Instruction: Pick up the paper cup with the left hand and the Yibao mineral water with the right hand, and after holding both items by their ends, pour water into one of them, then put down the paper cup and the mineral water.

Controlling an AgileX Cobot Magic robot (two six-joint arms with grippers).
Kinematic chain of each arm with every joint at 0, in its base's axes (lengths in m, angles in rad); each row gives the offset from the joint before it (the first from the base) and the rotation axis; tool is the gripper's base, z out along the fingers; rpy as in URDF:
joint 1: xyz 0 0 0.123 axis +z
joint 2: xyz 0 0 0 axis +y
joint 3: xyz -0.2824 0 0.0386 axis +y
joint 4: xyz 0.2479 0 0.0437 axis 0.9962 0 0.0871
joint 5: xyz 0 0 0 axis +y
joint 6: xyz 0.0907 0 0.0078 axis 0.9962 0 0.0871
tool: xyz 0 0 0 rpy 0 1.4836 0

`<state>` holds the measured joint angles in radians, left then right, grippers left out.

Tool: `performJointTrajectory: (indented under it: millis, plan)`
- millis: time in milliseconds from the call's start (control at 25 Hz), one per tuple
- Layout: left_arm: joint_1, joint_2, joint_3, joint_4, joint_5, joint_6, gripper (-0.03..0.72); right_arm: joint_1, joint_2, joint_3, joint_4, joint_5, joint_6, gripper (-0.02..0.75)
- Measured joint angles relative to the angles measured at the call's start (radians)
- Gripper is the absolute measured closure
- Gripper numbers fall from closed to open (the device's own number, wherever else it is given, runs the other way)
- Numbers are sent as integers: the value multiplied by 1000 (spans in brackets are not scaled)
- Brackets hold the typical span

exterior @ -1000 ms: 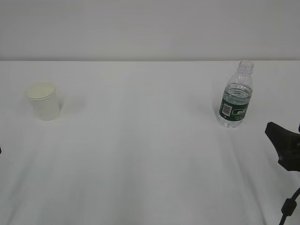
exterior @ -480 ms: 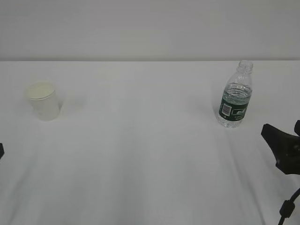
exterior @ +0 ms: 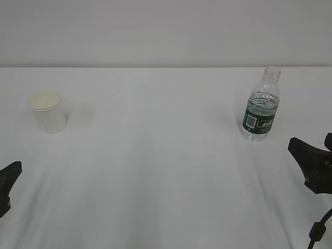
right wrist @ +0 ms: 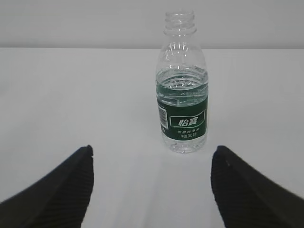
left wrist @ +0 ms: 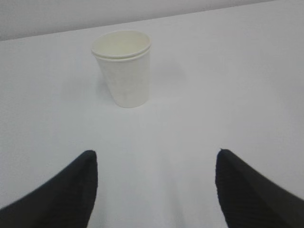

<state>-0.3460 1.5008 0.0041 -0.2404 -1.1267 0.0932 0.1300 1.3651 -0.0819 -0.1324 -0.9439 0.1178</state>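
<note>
The cup [left wrist: 122,69], far left, looks like matt cream paper, smooth-walled, with a rolled rim and a second rim line just under it. The bottle [right wrist: 182,92], far right, is clear glossy plastic, ribbed on the shoulder and base, with a bare threaded neck; its label is a dark green, slightly shiny film with a white patch. The water [right wrist: 182,80] inside is clear and colourless. The table [exterior: 155,171] is covered in a matt white surface with faint soft folds, like cloth. The fingers [left wrist: 66,192] of the left gripper [left wrist: 154,190] are matt black with fine ridges; the right gripper [right wrist: 152,187] shows the same ridged matt black finish.
</note>
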Motion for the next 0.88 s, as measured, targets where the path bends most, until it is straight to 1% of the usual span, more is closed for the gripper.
performJointTrajectory:
  millis: [200,680,840,880]
  plan:
    - [0,31,-2,-20,-14,1,134,0,0,0,-4,0,0,154]
    - [0,34,-13,-22,-15,2,134,0,9,-2,-18,-5,0,154]
    - [0,34,-15,-22,-16,2,134,0,87,-6,-18,-71,0,154]
    - [0,34,-17,-24,-16,2,134,0,138,-6,-18,-123,0,154]
